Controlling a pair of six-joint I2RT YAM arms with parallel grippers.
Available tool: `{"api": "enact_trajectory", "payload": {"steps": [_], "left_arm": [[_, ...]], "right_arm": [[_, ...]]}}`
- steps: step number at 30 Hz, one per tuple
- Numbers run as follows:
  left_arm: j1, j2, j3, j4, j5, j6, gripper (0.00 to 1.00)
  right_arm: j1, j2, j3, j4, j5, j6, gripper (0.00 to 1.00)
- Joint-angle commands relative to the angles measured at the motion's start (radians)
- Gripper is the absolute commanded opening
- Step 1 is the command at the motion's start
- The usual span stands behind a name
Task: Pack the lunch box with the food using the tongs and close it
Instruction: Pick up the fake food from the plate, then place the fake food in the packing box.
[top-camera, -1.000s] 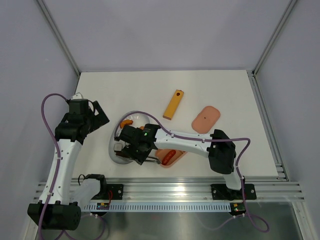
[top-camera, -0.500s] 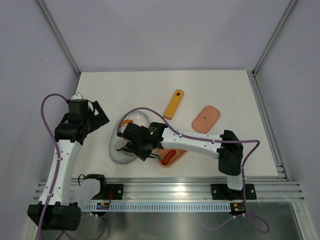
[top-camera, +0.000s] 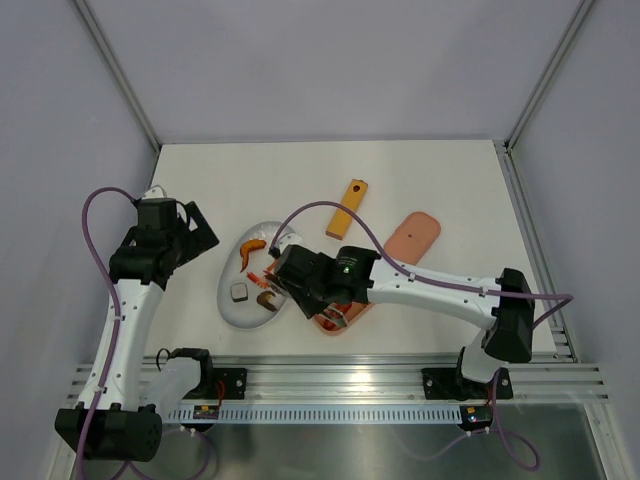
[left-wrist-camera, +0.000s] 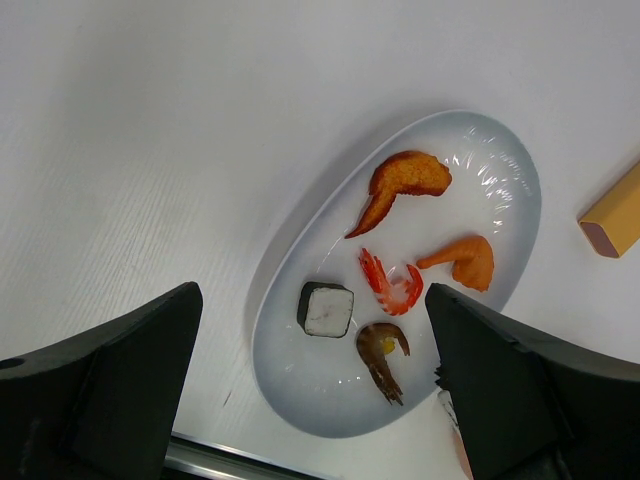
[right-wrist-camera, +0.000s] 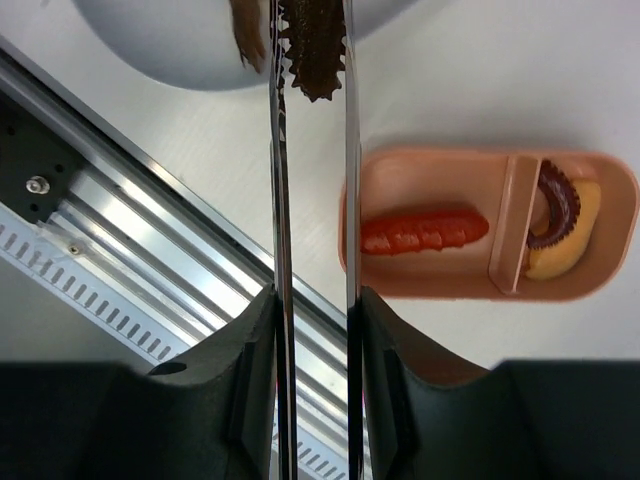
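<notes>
The right claw (right-wrist-camera: 312, 310) presses the tongs (right-wrist-camera: 350, 200) together, pinching a brown piece (right-wrist-camera: 315, 50) ahead of it. The lunch box (right-wrist-camera: 440, 291), beside the claw, holds three pieces; more wait on the plate (left-wrist-camera: 300, 385), and the lid (top-camera: 412, 237) is off. The left claw (top-camera: 192, 232) is spread.

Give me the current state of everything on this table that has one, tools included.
Salmon-pink plastic lunch box tray: open, partly filled.
Matching pink lid: off, lying apart from the tray.
Thin silvery metal tongs: squeezed on a brown food piece.
White oval plate: holding several food pieces.
Left tool: open, empty.
Right tool: shut on the tongs.
</notes>
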Motion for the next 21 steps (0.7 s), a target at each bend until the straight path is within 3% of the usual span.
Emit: {"api": "enact_trajectory", "payload": {"steps": [1, 11, 18, 21], "left_arm": [[0.003, -0.014, 0.011, 0.028, 0.005, 0.016, 0.99], [0.003, -0.001, 0.002, 0.05, 0.03, 0.013, 0.99], [0.005, 0.0, -0.017, 0.068, 0.05, 0.008, 0.99], [0.003, 0.0, -0.033, 0.08, 0.063, 0.001, 0.99]], "right_arm": [[0.005, -0.11, -0.06, -0.05, 0.071, 0.181, 0.23], [0.005, -0.285, -0.206, -0.124, 0.137, 0.564, 0.23], [0.005, -0.336, -0.258, -0.179, 0.149, 0.742, 0.22], [0.005, -0.351, -0.315, -0.124, 0.108, 0.804, 0.2]]}}
